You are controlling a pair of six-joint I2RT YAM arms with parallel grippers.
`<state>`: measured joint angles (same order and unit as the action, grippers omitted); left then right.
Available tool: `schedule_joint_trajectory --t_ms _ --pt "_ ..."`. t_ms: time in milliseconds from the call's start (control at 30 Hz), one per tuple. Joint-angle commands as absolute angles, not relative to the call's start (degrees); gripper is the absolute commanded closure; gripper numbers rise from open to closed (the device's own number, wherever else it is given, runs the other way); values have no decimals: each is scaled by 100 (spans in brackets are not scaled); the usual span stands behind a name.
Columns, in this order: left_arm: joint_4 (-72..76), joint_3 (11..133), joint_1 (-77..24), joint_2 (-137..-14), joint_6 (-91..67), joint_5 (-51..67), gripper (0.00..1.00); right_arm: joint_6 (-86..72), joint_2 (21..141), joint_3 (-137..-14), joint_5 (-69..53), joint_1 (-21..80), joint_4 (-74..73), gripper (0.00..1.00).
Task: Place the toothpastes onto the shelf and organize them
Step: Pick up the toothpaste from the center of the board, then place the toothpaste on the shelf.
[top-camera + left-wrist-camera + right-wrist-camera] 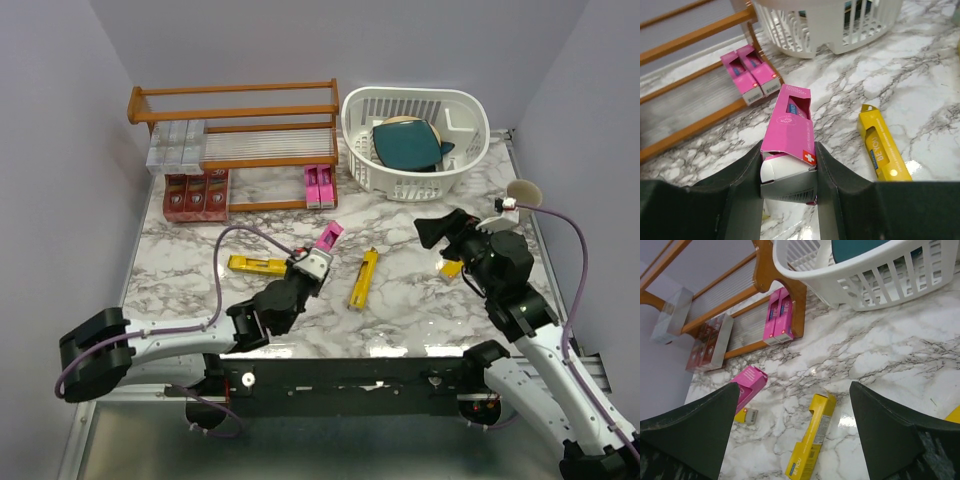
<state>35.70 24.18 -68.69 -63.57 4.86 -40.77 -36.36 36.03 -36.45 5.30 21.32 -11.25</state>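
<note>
The left gripper [789, 150] clamped the near end of a pink carton [790, 120] of toothpaste btwn its two fingers, jaws partway closed across the box's width. It was over the middle of the marble worktop [400, 320], a little left of ctr, w/ the carton's far end angled toward the shelf [235, 105]. The right gripper [794, 385] was spread wide w/ nothing btwn its fingers, over the worktop's right side, not far from the white basket [470, 150] at the far-right corner. The shelf ran along the far edge from the far-left corner. It carried silver cartons [178, 145] at the left end of its upper tier, red cartons [196, 193] at the left end of the lower tier, and a pink pair [319, 186] side by side at that tier's right end. Three more boxes lay loose on the worktop. The middle yellow carton [363, 279] was just right of the held box, the left yellow carton [255, 265] lay just left of the left gripper, and the right yellow carton [452, 267] was partly hidden beside the right gripper.
</note>
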Motion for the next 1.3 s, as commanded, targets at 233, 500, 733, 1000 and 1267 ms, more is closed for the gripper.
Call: schedule_joint_trajectory --t_ms 233,500,733,1000,1267 --pt "3181 1468 -5425 -4685 -1466 -4236 63 -3059 3788 -3059 852 2145 -212 0" --pt "4832 1212 -4211 -5369 -1969 -3674 63 -2918 3788 -2734 844 2144 228 0" --pt "6318 1599 -3841 -6573 -1547 -3498 63 -2953 3656 -2452 967 2145 474 0" --pt "7241 2460 -3542 -8383 -1248 -3296 63 -2971 3691 -2356 940 2145 589 0" --pt "7419 2979 -3428 -9649 -1494 -3199 59 -2997 3779 -2285 967 2145 677 0"
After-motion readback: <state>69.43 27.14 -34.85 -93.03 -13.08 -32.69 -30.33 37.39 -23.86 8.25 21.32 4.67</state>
